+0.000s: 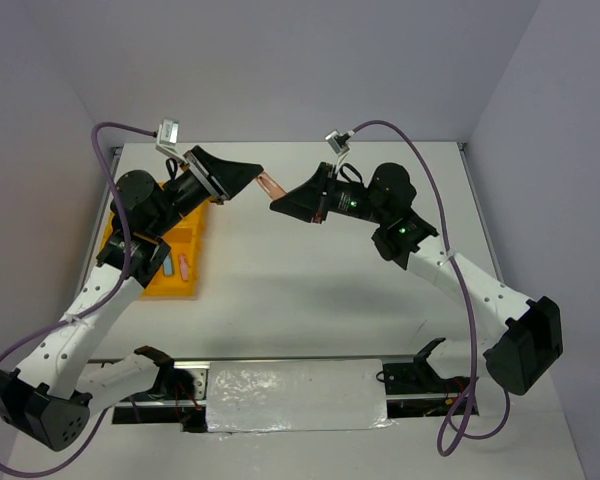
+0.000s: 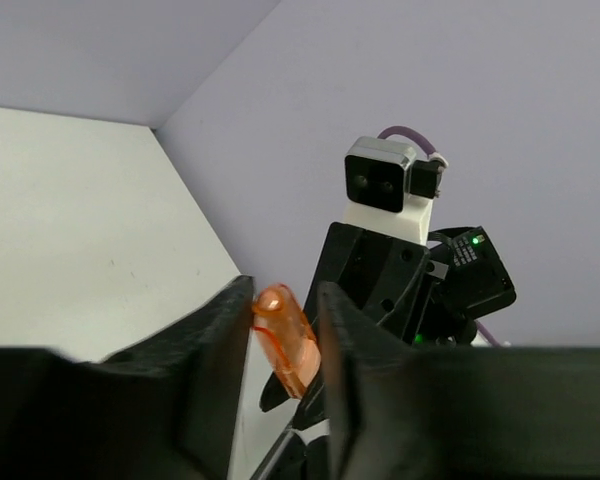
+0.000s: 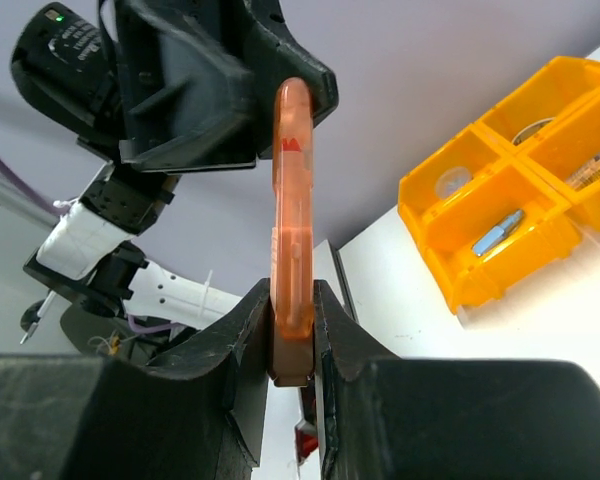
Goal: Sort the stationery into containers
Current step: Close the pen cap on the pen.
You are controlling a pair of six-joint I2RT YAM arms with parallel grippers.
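An orange clip-like piece [image 1: 270, 185] hangs in mid-air between my two grippers, above the back of the table. My right gripper [image 1: 282, 203] is shut on its lower end [image 3: 292, 300]. My left gripper [image 1: 254, 179] is open, with its jaws on either side of the clip's rounded tip [image 2: 288, 335]. The tip touches one finger [image 2: 225, 330], and a gap shows to the other finger. The yellow-orange tray [image 1: 170, 292] lies at the left under my left arm. A blue piece [image 1: 166, 268] and a pink piece [image 1: 184, 267] lie in its near compartments. The other items include a clear round piece, a ring and a brownish striped piece.
In the right wrist view the tray [image 3: 460, 270] lies at the right with a blue piece [image 3: 497, 232] in one compartment. Purple cables loop over both arms. White side walls enclose the table. A foil-covered strip [image 1: 295, 398] lies at the near edge.
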